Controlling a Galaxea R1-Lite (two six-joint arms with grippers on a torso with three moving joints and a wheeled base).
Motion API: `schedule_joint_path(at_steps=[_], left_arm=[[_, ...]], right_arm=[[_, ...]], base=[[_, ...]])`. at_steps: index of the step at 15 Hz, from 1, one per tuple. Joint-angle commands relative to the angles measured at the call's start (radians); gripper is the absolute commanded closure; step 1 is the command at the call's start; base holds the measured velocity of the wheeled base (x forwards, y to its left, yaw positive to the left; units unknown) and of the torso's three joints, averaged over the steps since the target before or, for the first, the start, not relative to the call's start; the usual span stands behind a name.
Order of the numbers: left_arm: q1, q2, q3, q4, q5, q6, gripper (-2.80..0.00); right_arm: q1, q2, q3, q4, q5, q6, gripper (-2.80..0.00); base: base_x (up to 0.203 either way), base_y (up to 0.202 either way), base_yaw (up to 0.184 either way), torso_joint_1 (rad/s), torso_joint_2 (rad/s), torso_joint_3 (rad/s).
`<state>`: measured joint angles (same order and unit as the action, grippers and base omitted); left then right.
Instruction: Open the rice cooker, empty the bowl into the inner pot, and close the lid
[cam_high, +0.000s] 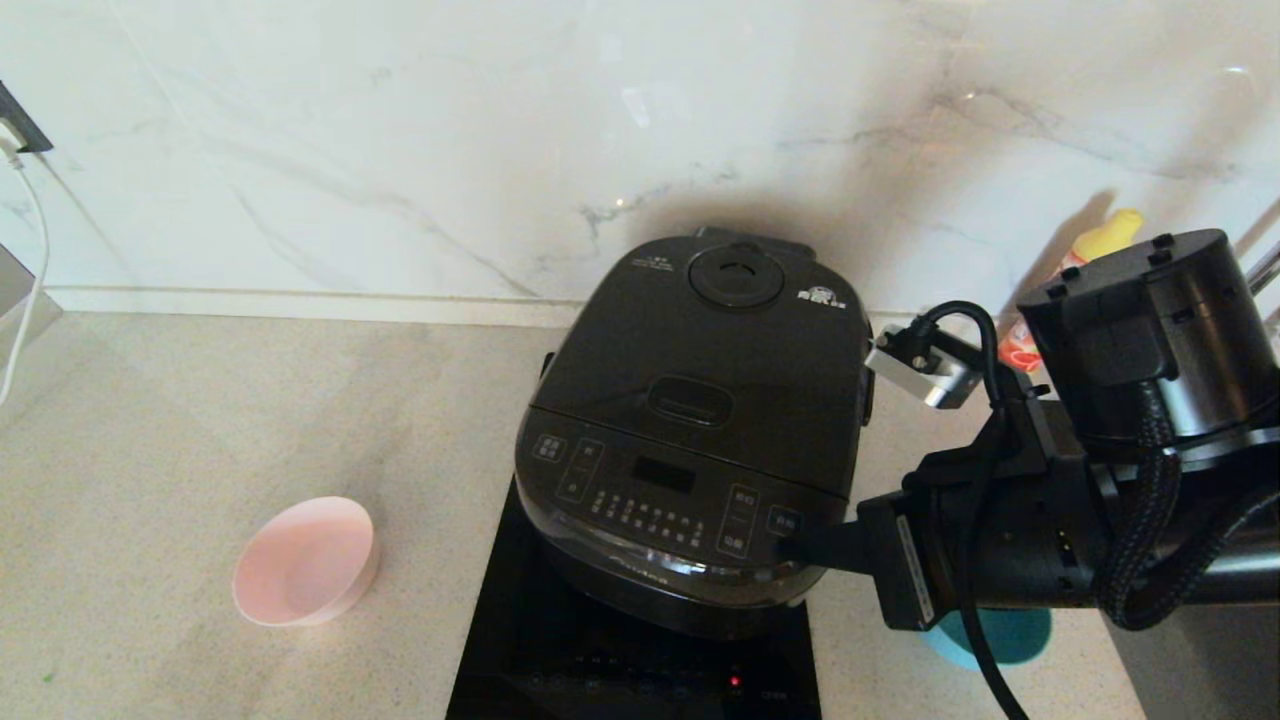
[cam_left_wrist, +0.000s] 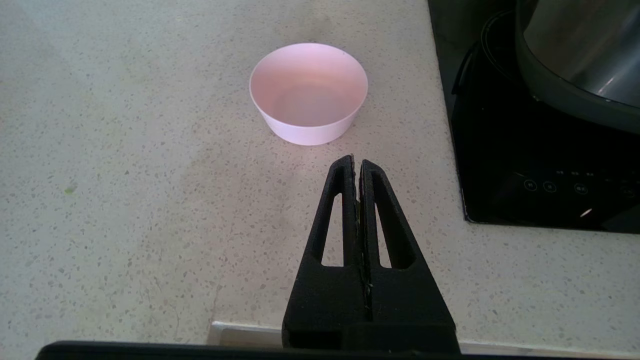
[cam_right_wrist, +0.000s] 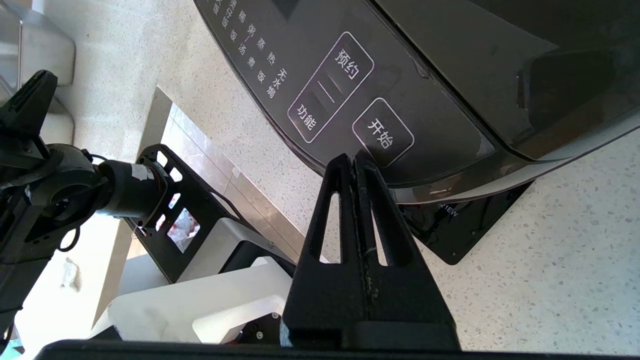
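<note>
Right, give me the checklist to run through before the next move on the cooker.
1. Lid closed on the rice cooker: ok, seated, steam vent on top.
2. Right gripper shut: ok, fingers together, tips at the start button on the control panel; contact cannot tell.
3. Left gripper clear of work: ok, shut, hanging above the counter short of the pink bowl.
4. Pink bowl emptied: ok, nothing inside.
5. Inner pot filled: cannot tell, lid hides it.

Glossy black rice cooker (cam_high: 690, 430), speckled countertop (cam_high: 200, 440)
</note>
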<state>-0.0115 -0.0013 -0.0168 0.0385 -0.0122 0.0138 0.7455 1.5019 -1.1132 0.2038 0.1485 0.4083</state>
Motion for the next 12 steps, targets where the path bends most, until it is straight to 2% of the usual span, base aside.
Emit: schedule_joint_path(at_steps=[1, 12], left_arm=[[-0.001, 0.001, 0.0, 0.0, 0.0, 0.0, 0.0], [0.0, 0.001, 0.0, 0.0, 0.0, 0.0, 0.0]], right_arm=[[0.0, 0.004, -0.002, 0.001, 0.0, 0.002, 0.0], [-0.017, 0.021, 0.018, -0.012, 0.002, 0.001, 0.0]], base=[[0.0, 0.0, 0.0, 0.0, 0.0, 0.0], [0.0, 0.0, 0.0, 0.0, 0.0, 0.0]])
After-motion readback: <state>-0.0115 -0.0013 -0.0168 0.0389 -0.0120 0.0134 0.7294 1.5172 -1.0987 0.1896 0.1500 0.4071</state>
